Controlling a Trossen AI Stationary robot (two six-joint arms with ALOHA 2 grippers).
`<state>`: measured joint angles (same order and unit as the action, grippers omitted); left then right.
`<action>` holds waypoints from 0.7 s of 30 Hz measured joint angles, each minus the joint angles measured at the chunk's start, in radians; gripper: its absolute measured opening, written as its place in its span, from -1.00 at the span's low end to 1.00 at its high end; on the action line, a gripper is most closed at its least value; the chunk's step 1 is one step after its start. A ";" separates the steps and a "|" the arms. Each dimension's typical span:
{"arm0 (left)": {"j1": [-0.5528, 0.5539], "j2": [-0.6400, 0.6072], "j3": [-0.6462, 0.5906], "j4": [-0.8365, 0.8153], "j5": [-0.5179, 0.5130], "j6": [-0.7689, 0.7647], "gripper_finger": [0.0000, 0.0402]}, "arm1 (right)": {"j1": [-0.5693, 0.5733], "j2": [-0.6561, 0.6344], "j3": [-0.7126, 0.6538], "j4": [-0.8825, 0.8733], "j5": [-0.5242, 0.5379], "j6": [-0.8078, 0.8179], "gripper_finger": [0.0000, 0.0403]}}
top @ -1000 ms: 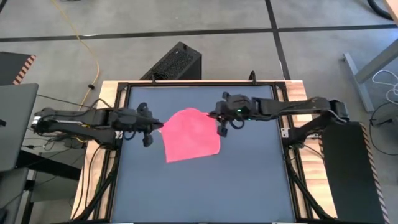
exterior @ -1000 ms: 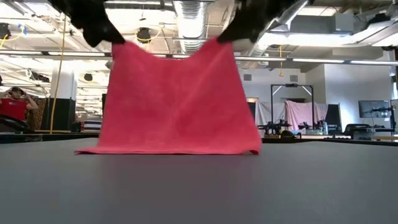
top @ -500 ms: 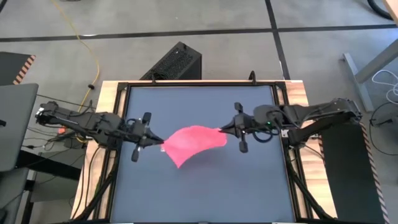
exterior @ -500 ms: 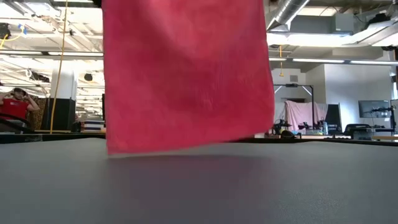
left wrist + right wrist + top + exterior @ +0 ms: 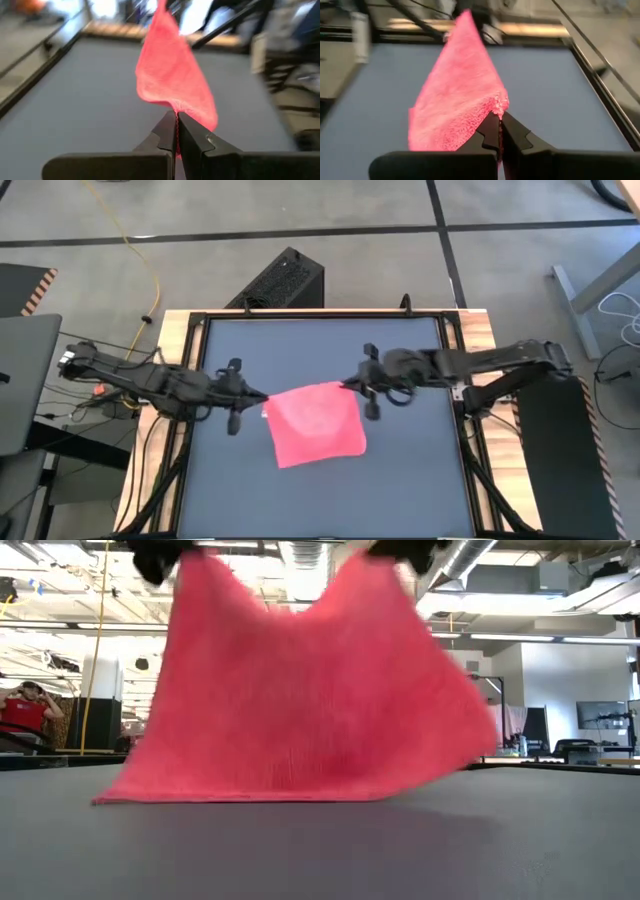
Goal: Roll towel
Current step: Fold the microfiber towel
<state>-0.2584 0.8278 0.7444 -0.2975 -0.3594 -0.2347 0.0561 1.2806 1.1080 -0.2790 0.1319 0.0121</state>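
We note the left pincer [image 5: 262, 395] clenched on one upper corner of the towel [image 5: 316, 423]; in its wrist view the fingers [image 5: 192, 135] meet with pink cloth caught between them. The right pincer [image 5: 345, 384] grasps the other upper corner, its fingers [image 5: 517, 134] likewise pressed together on the fabric. Both pincers hang above the middle of the worktop [image 5: 400, 480], the left arm reaching in from 9 o'clock, the right from 3 o'clock. From the held corners the towel drapes toward 6 o'clock. In the low view its lower edge appears to rest on the worktop, though the right-hand corner is blurred and we cannot say whether it touches.
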 joint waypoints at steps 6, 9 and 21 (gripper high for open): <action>0.123 0.130 0.000 -0.220 -0.059 -0.216 -1.00 | -0.198 0.217 0.000 0.006 0.005 0.084 -0.89; 0.176 0.207 0.000 -0.286 -0.064 -0.271 -1.00 | -0.255 0.331 0.000 0.045 0.006 0.092 -0.89; 0.310 0.323 0.000 -0.303 -0.001 -0.189 -0.56 | -0.304 0.553 0.000 0.176 -0.004 0.056 -0.89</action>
<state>0.0515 1.1506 0.7444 -0.6010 -0.3605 -0.4242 -0.2474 1.8337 1.1076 -0.1027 0.1280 0.0683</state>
